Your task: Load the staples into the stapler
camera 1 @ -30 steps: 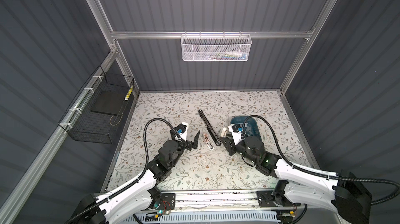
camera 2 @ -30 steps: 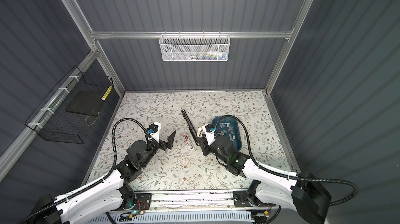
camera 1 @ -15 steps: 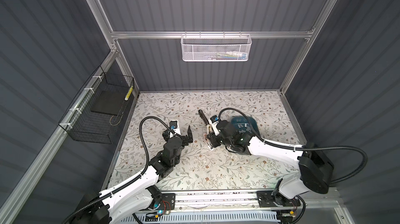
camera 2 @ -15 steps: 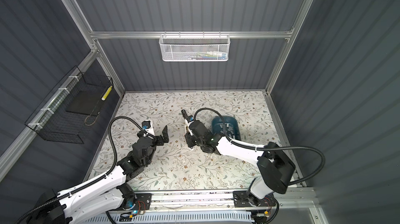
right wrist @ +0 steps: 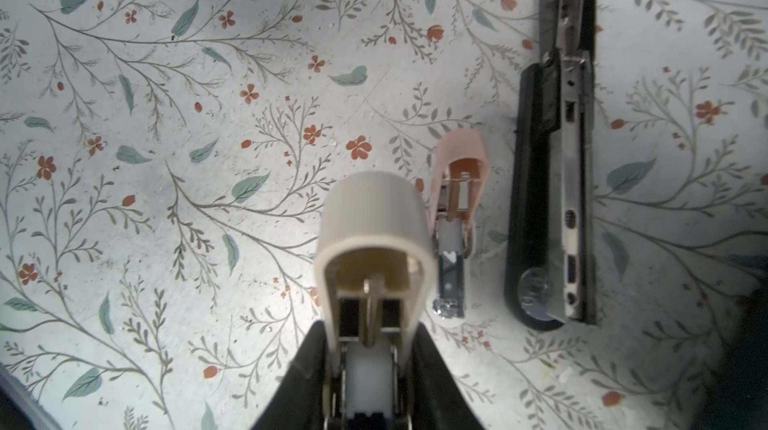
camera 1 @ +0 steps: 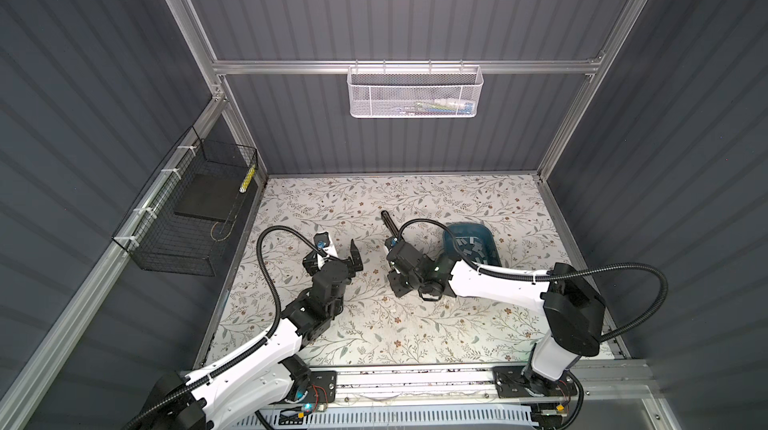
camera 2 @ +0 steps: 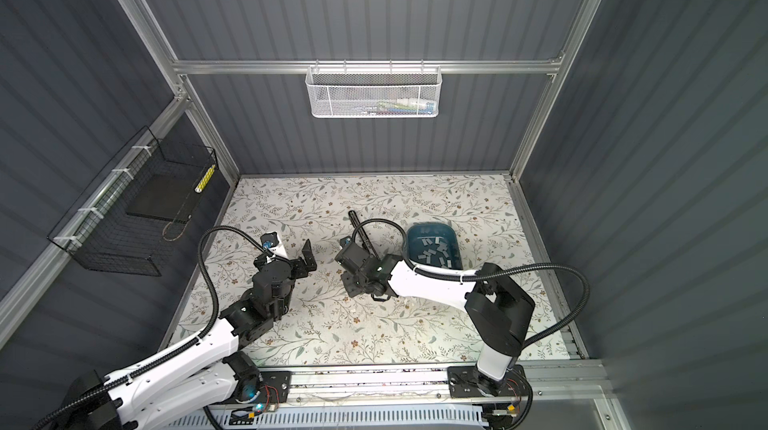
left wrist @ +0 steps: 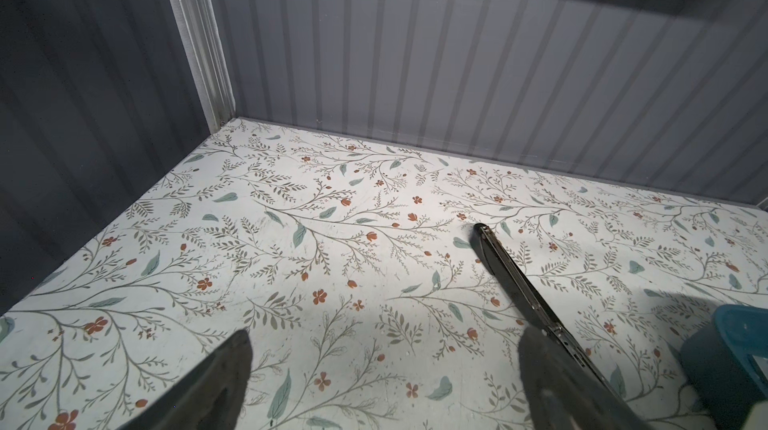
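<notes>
Right gripper (right wrist: pixel 368 328) squeezes the cream stapler (right wrist: pixel 372 215); the staples (camera 1: pixel 471 247) lie in the blue tray (camera 1: pixel 467 225) near it, on this arm's side

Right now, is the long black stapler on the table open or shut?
Open. The black stapler lies unfolded flat, its two halves end to end, with the silver metal rail showing.

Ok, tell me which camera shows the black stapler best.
The right wrist view: the black stapler lies opened flat, metal channel up, close and sharp, though one end is cut off. The left wrist view shows only its far part. In both top views its far part shows; the right arm covers the rest.
</notes>
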